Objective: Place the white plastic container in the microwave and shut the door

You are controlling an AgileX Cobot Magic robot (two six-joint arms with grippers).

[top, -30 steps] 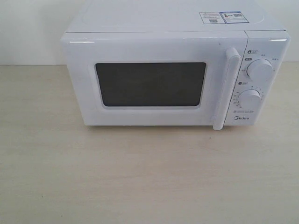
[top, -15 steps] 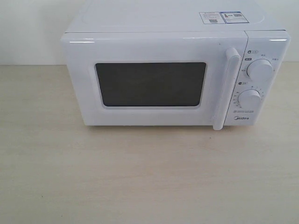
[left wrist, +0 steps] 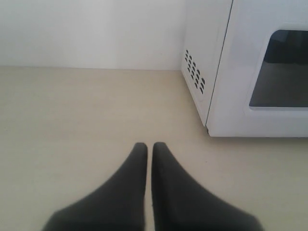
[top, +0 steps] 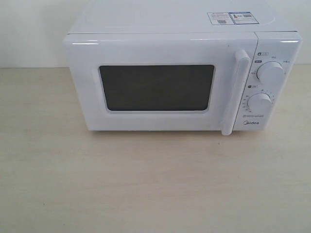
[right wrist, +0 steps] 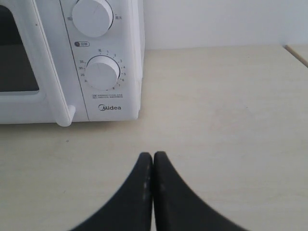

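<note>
Both the left gripper point(left wrist: 149, 147) and right gripper point(right wrist: 152, 155) have two matte black fingers point(left wrist: 120, 197) that taper to rounded tips

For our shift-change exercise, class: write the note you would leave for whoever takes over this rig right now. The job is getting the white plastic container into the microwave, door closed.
Left gripper: shut, empty, above the table off the microwave's vented side.
Right gripper: shut, empty, above the table near the dial panel.
Door: closed; neither gripper is at it.
White plastic container: in no view; the window is too dark to show whether it is inside.
Done: door closed.
Left: confirm where the container is first.
</note>
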